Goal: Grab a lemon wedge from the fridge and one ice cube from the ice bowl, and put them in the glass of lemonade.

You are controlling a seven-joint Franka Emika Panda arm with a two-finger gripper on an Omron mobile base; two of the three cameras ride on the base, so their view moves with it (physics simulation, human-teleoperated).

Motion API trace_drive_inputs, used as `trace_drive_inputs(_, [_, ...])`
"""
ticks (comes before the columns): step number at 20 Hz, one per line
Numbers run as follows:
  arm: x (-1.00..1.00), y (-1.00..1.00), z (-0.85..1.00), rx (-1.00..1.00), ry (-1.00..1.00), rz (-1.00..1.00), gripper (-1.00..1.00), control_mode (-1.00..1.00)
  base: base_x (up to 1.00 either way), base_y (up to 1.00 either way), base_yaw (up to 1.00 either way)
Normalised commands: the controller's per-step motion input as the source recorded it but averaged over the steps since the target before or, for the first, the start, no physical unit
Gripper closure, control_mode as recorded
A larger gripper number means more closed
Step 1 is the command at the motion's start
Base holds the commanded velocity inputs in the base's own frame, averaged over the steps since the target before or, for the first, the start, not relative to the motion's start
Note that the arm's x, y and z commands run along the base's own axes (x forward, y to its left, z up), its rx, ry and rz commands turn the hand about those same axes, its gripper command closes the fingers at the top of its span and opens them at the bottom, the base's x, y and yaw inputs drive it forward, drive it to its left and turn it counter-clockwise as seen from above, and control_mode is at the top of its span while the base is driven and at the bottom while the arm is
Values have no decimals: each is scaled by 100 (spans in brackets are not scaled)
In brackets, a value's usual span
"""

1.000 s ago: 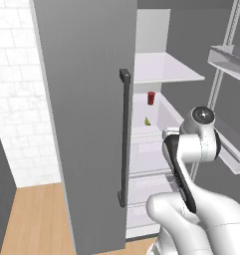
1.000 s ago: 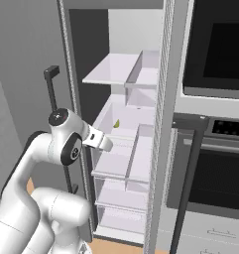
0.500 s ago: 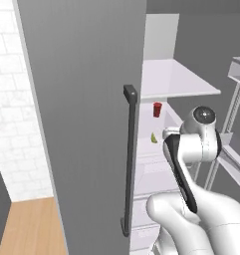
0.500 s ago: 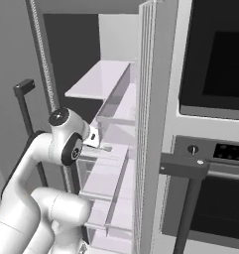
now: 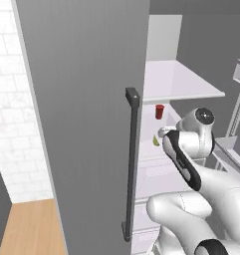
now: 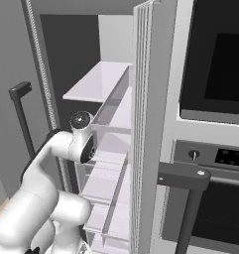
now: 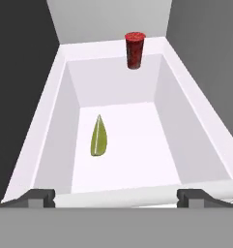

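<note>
Gripper (image 7: 115, 196) open and empty, aimed into the fridge (image 5: 91, 99) shelf tray.

In the hand view the two fingertips (image 7: 38, 197) stand wide apart at the near rim of the white tray (image 7: 50, 121), holding nothing. The lemon wedge (image 7: 99, 136) lies flat on the tray floor, beyond the fingertips and nearer the one on the view's left, well apart from both. A red can (image 7: 134, 50) stands upright on the tray's far rim, well beyond the wedge. In the left base view the wedge (image 5: 156, 141) shows as a small yellow-green sliver just below the can (image 5: 160, 111), beside the arm's wrist, past the grey door's dark bar handle (image 5: 131, 164). In the right base view a black oven (image 6: 210, 149) stands just right of the fridge.
</note>
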Motion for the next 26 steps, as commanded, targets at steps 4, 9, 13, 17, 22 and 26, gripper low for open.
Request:
trace_drive_inputs(4, [80,7,-16,0,3,6,-100,-100,0,0,0])
trace_drive_inputs(9, [36,3,-15,-1,14,0,-100,-100,0,0,0])
trace_drive_inputs(13, [2,4,-28,-3,7,0,-100,-100,0,0,0])
trace_drive_inputs(17, [17,0,-30,0,0,0,-100,-100,0,0,0])
trace_drive_inputs(22, [60,0,-13,0,5,0,-100,-100,0,0,0])
trace_drive_inputs(26, [44,0,-29,0,8,0,-100,-100,0,0,0])
